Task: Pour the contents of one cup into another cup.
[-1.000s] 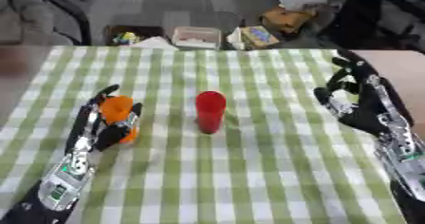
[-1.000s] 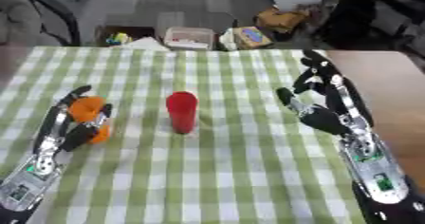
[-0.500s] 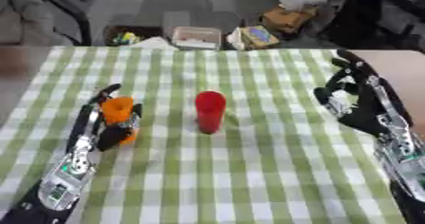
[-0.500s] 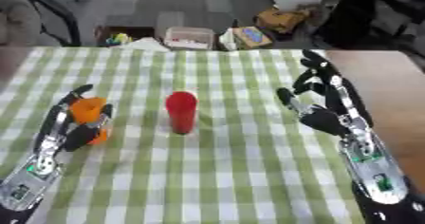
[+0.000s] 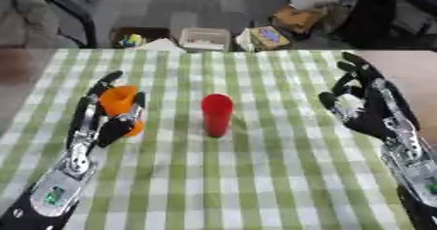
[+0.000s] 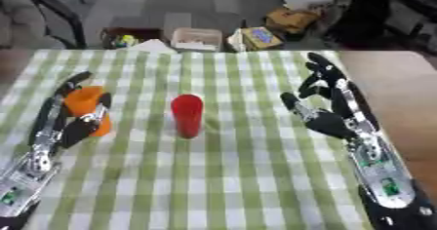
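Observation:
An orange cup [image 5: 118, 102] is lifted above the green checked tablecloth [image 5: 256, 175] at the left. My left hand [image 5: 95, 126] comes up from the lower left and holds it, with the fingers [image 5: 101, 88] along the cup's left side and the thumb across its front right. A red cup [image 5: 217, 115] stands upright in the middle of the cloth, apart from both hands. My right hand [image 6: 334, 117] hovers open at the right, palm towards the red cup, with its fingers spread. What either cup holds is hidden.
Beyond the far table edge, boxes and bins [image 5: 205, 38] sit on the floor. A bare wooden strip [image 6: 388, 87] shows to the right of the cloth. Open cloth lies in front of the red cup.

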